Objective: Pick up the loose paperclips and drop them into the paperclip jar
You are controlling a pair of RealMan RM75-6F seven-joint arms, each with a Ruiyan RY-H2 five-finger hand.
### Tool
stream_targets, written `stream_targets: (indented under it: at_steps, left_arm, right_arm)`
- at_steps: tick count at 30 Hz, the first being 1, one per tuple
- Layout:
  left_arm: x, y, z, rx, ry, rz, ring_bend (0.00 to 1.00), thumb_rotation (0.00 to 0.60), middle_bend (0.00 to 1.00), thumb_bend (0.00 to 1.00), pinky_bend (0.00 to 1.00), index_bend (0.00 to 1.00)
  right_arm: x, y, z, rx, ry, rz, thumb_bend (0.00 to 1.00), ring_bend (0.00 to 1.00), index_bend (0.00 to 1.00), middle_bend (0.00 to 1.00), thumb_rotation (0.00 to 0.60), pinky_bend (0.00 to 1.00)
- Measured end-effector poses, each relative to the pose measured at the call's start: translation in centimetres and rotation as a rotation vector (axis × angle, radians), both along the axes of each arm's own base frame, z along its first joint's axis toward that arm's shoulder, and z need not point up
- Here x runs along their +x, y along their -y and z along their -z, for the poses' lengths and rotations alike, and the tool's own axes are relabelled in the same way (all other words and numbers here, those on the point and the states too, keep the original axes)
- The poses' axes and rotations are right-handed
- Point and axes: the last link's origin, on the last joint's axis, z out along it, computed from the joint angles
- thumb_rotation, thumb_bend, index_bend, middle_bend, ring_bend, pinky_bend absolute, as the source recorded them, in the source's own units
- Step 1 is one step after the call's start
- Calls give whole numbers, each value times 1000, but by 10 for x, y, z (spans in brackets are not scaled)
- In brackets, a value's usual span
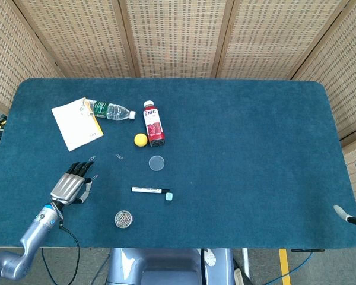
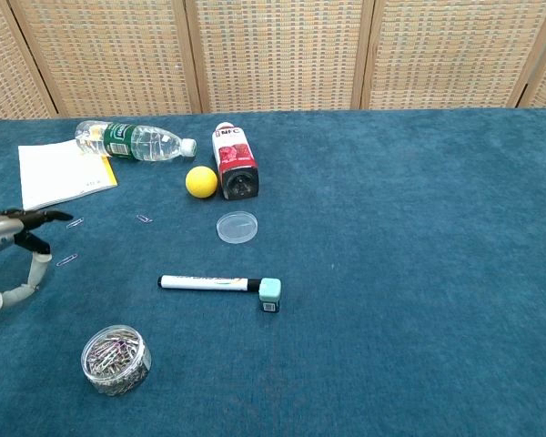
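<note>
On the blue table (image 1: 237, 148), the left hand (image 1: 71, 185) is pinched shut and holds a clip (image 2: 67, 260), which is thin and flat, so it may slip away before reaching the jar (image 2: 116, 359).

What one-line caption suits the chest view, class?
Left hand hovers by a loose paperclip, with the open paperclip jar nearby.

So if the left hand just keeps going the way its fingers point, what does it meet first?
Probably the loose paperclip just past the fingertips of the left hand; beyond it lies the notepad. Whether the hand is low enough to touch it is unclear.
</note>
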Motion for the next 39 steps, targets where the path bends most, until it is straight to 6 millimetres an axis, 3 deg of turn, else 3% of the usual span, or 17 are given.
stream_targets:
  at_steps: [6, 9, 18, 32, 35, 39]
  left_arm:
    - [37, 17, -18, 13, 124, 168, 0, 600, 0, 503, 0, 681]
    - [52, 32, -17, -28, 141, 229, 0, 600, 0, 503, 0, 681]
    - [64, 55, 9, -124, 101, 272, 0, 600, 0, 503, 0, 681]
    - [76, 63, 30, -190, 126, 309, 0, 600, 0, 503, 0, 674]
    - [77, 63, 32, -197, 127, 312, 0, 600, 0, 495, 0, 578]
    - [78, 64, 33, -206, 130, 311, 0, 600, 0, 351, 0, 295]
  right_arm:
    - [0, -1, -1, -2, 1, -2, 0, 0, 37, 0, 600, 0]
    - [0, -1, -1, -4, 2, -3, 0, 0, 37, 0, 600, 0]
    - [0, -1, -2, -4, 5, -1, 0, 0, 37, 0, 600, 0]
    - [-2, -1, -4, -7, 16, 0, 0, 0, 37, 0, 600, 0]
    - [-2, -1, -4, -5, 16, 0, 0, 0, 37, 0, 600, 0]
    - [-2, -1, -4, -6, 15, 0, 0, 0, 37, 0, 600, 0]
